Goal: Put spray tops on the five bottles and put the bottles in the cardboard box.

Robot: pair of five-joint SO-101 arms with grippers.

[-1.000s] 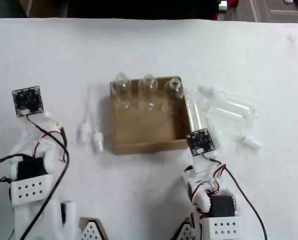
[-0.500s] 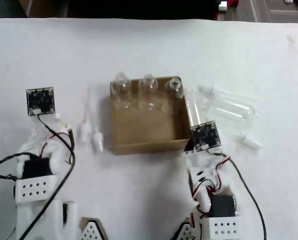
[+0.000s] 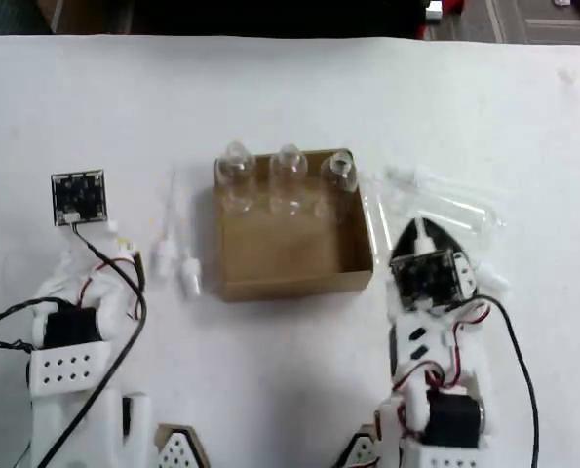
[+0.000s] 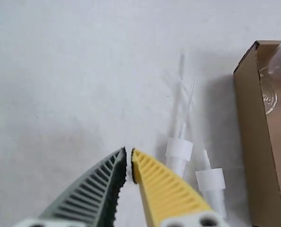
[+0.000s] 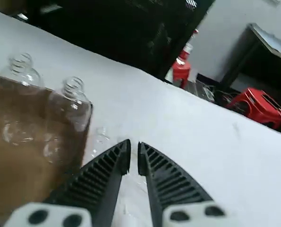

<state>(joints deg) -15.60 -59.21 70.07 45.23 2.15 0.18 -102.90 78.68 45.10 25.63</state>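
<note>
Three uncapped bottles (image 3: 289,164) stand in a row along the far wall of the cardboard box (image 3: 290,287). Two more bottles (image 3: 450,211) lie on the bench (image 3: 290,88) to its right, near the right gripper (image 5: 133,153). Two spray tops (image 3: 164,255) lie left of the box, beside the left gripper (image 4: 129,163). Both grippers are closed to a slit and hold nothing.

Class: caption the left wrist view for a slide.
Left gripper, shut, beside two loose spray tops and the cardboard box.
</note>
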